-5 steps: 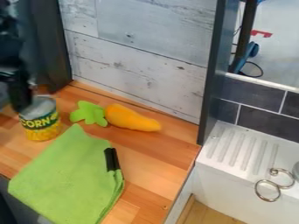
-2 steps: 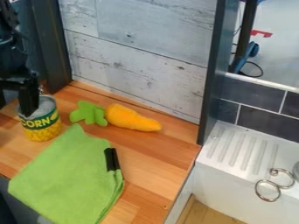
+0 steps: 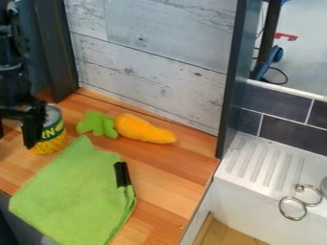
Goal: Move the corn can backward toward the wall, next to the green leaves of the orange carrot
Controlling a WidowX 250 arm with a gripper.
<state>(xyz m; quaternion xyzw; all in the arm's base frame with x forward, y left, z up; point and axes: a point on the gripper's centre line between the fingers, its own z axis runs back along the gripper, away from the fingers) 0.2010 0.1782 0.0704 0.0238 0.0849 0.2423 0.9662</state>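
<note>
The gripper (image 3: 16, 139) is held low, with its fingers (image 3: 32, 131) spread; nothing is seen pinched between them. Just beside it, partly hidden by the nearer finger, the corn can (image 3: 53, 137) is stood upright; whether it is touched cannot be told. The step in hand is judged to be lining up at the can. For a grasp, the can would have to be brought squarely between the fingers (a knock to its side could tip it).

Below and to the right of the gripper, a green cloth (image 3: 67, 191) is spread flat, with a black handle-like piece (image 3: 122, 174) at its right edge. To the gripper's right, beyond the can, a toy carrot (image 3: 144, 130) is laid on the wooden counter (image 3: 169, 184). Behind, the counter is backed by a whitewashed plank wall (image 3: 147, 79). Well apart, on the far right, a white ridged sink (image 3: 236, 196) is fitted with metal rings (image 3: 299, 188) beneath dark tiles (image 3: 284, 128), and a pale floor (image 3: 303, 62) is seen past them.
</note>
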